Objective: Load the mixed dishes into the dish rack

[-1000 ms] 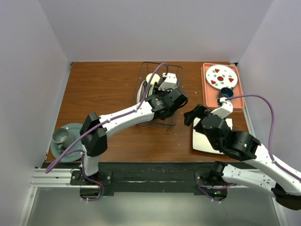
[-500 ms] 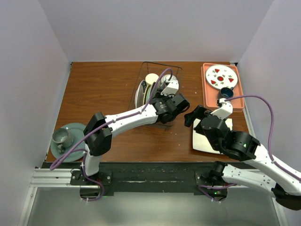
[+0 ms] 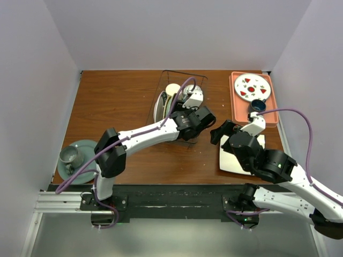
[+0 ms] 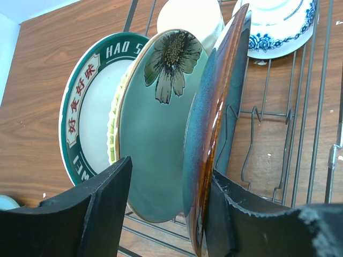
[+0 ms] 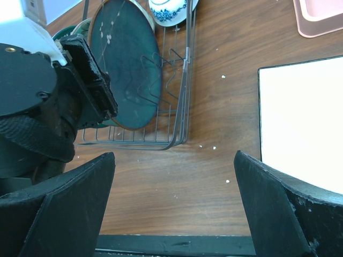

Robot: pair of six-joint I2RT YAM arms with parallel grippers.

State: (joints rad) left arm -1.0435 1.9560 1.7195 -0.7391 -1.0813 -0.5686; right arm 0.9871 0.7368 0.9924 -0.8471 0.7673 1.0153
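Note:
The dish rack (image 3: 171, 71) stands at the back middle of the table. Upright in it are a white plate with dark patterned rim (image 4: 86, 107), a pale green flower plate (image 4: 155, 123) and a teal-blue plate (image 4: 209, 134). The cream mug (image 4: 187, 16) and blue-white bowl (image 4: 278, 27) lie behind them. My left gripper (image 4: 170, 171) is open astride the teal-blue plate; the right pad is against its rim and the left pad is clear of it. My right gripper (image 5: 174, 182) hangs wide open over bare wood, between the rack and the white square plate (image 5: 300, 118).
A pink tray (image 3: 234, 96) at the back right holds a white plate with red marks (image 3: 252, 88) and a dark blue cup (image 3: 258, 105). A grey-green plate (image 3: 80, 147) with a small grey cup (image 3: 68, 156) sits at the front left. Walls close in three sides.
The left jaws have spread apart from the teal-blue plate, which stays standing in the rack. The left wrist shifted slightly right and toward the front earlier. The right arm has not moved.

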